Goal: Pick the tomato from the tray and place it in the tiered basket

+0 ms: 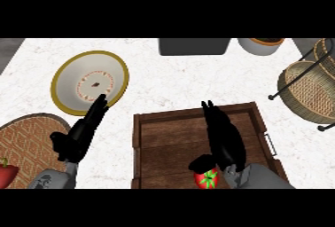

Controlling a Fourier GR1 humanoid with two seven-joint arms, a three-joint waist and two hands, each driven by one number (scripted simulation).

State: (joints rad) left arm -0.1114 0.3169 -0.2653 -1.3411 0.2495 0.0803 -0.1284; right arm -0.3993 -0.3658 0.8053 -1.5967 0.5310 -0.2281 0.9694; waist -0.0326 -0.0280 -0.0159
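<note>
The right hand [224, 135] lies over the wooden tray [171, 142], fingers stretched straight ahead, holding nothing; its thumb curls just above the tomato [207, 179], which sits at the tray's near edge. To grasp well, I judge the hand should draw back and lower so fingers wrap the tomato. The tiered basket [307, 91] stands well apart, far right. The left hand [79, 133] hovers open above the desk [170, 80].

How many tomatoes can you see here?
1: the tomato lies at the near edge of the wooden tray, beside the right hand. More could be hidden under the hand.
</note>
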